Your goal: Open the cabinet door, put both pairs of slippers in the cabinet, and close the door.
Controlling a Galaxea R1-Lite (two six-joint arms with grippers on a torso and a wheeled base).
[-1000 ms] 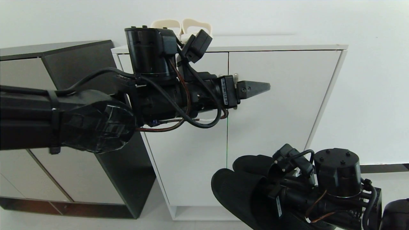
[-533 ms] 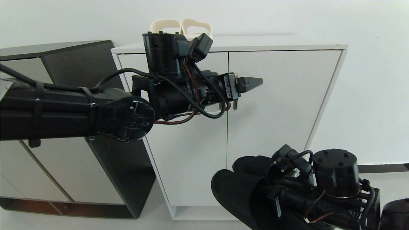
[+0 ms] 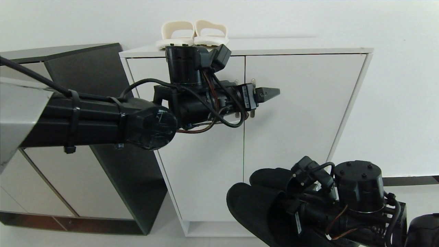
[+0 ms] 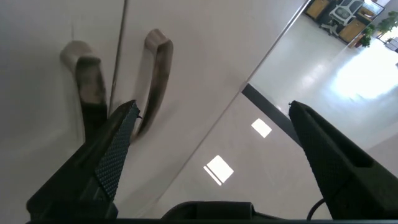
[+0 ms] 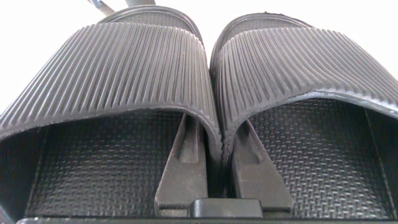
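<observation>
The white cabinet [image 3: 301,103] stands with both doors shut. Two metal handles [image 3: 252,114] flank the middle seam. A cream pair of slippers [image 3: 192,32] rests on its top. My left gripper [image 3: 276,92] is open at handle height, just in front of the right door. In the left wrist view one finger [image 4: 115,155] sits right beside the nearer handle [image 4: 155,78], and the gripper [image 4: 214,109] holds nothing. Low in front of the cabinet, my right gripper [image 5: 217,149] is shut on the black slippers [image 3: 257,202], pinching their two inner walls [image 5: 211,93] together.
A dark grey cabinet [image 3: 85,65] stands against the white one's left side. A white wall [image 3: 394,103] is behind and to the right, with pale floor [image 3: 422,195] below it.
My left arm has stretched farther toward the cabinet and dropped lower, uncovering the cream slippers; its gripper shifted slightly left toward the handles. The right arm and black slippers stayed put.
</observation>
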